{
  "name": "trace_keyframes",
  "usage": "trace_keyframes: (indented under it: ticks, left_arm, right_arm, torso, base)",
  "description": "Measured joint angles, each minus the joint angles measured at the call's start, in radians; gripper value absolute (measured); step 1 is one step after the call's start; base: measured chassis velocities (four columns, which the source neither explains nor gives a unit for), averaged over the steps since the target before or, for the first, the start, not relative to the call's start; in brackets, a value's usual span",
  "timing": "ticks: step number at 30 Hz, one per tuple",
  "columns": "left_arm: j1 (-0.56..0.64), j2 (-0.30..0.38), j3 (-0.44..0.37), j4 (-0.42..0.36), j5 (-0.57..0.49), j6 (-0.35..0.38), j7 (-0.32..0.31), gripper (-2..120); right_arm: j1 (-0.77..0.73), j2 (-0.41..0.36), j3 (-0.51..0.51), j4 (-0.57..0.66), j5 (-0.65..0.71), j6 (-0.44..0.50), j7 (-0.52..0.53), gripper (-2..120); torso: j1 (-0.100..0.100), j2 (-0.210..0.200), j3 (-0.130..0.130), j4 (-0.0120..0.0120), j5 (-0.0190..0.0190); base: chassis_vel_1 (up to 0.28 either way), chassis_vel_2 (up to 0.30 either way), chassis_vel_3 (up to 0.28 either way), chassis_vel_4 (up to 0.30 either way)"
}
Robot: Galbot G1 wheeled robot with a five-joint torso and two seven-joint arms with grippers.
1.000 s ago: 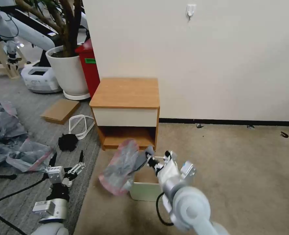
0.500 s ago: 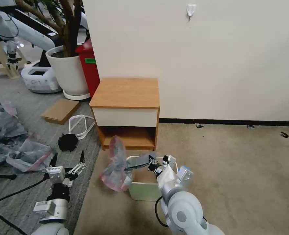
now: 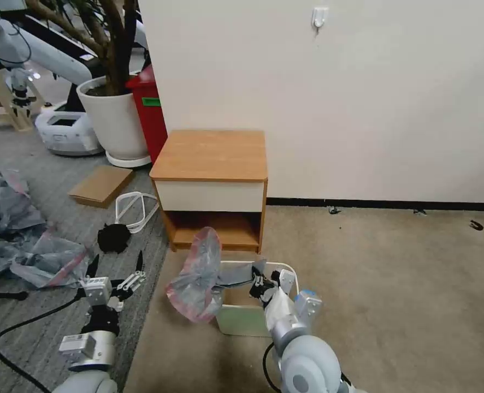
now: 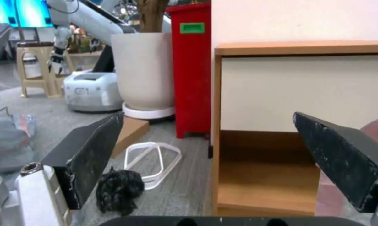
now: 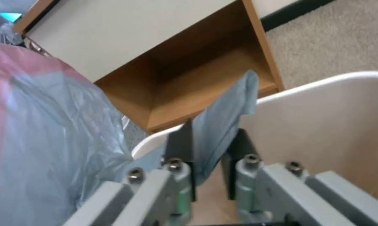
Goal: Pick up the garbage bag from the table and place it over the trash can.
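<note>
The garbage bag (image 3: 197, 277), grey plastic with a pink rim, bulges over the left rim of the trash can (image 3: 243, 322), a pale bin on the carpet in front of the table (image 3: 212, 155). A taut strip of the bag runs across the bin's opening to my right gripper (image 3: 259, 281), which is starting to open. In the right wrist view the strip of the garbage bag (image 5: 222, 119) sits between the right gripper's parting fingers, above the trash can's rim (image 5: 323, 83). My left gripper (image 3: 116, 264) hangs open low at the left, apart from the bag; its fingers (image 4: 92, 157) hold nothing.
A heap of grey-pink bags (image 3: 18, 229) lies on the floor at far left. A black lump (image 3: 113, 237), a white frame (image 3: 135, 210) and cardboard (image 3: 101, 184) lie left of the table. A white plant pot (image 3: 116, 120) and red bin (image 3: 152, 112) stand behind.
My right gripper has dropped lower and drawn back over the trash can, pulling the bag strip across the opening. The bag's bulk has settled against the left rim. The left arm stays put.
</note>
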Motion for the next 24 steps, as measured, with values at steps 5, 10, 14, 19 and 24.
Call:
trace_keyframes:
  ticks: [5, 10, 14, 19, 24]
  left_arm:
    - [0.000, 0.004, 0.002, 0.001, 0.000, 0.000, 0.000, 100]
    - [-0.001, 0.006, 0.002, 0.002, 0.000, 0.000, 0.000, 100]
    - [-0.001, 0.009, 0.003, 0.002, 0.000, 0.000, 0.001, 100]
    - [0.001, 0.013, 0.007, 0.002, 0.000, 0.000, 0.001, 100]
    - [0.006, 0.015, 0.017, 0.001, 0.005, 0.000, 0.006, 100]
  right_arm:
    - [0.003, -0.018, 0.005, -0.002, -0.023, -0.002, -0.004, 37]
    - [-0.001, -0.038, 0.014, -0.006, -0.052, -0.003, -0.006, 52]
    - [-0.007, -0.048, 0.021, -0.016, -0.094, -0.004, -0.007, 65]
    - [-0.020, -0.064, 0.043, -0.025, -0.155, -0.003, -0.007, 85]
    - [-0.028, -0.082, 0.073, -0.021, -0.184, 0.001, -0.006, 102]
  torso:
    - [0.000, 0.000, 0.000, 0.0000, 0.0000]
    - [0.000, 0.000, 0.000, 0.0000, 0.0000]
    - [0.000, 0.000, 0.000, 0.0000, 0.0000]
    - [0.000, 0.000, 0.000, 0.0000, 0.0001]
    - [0.000, 0.000, 0.000, 0.0000, 0.0001]
  base:
    - [0.000, 0.000, 0.000, 0.000]
    - [0.000, 0.000, 0.000, 0.000]
    - [0.000, 0.000, 0.000, 0.000]
    - [0.000, 0.000, 0.000, 0.000]
    - [0.000, 0.000, 0.000, 0.000]
